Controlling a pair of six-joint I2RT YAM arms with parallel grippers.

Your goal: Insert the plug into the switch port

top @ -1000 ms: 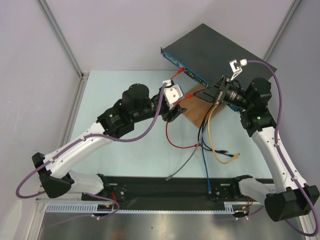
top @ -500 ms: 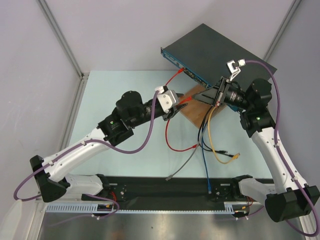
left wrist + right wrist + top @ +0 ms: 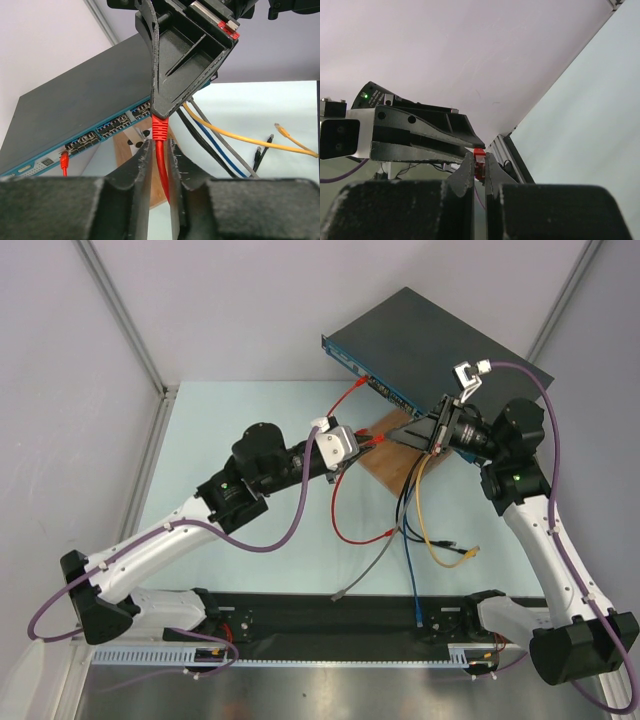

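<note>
Pale grey walls (image 3: 250, 300) stood far and left, joined by aluminium posts (image 3: 120, 315). The light green table (image 3: 220, 410) was evenly lit.

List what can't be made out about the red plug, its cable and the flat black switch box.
- Small red plug: in the left wrist view, its tip is covered by the right gripper; the right wrist view shows only a sliver.
- Left gripper: in the left wrist view, the gaps are too narrow to tell whether it pinches the thin red cable.
- Flat black switch box: some front sockets are hidden behind the right gripper; the top view is too small.
</note>
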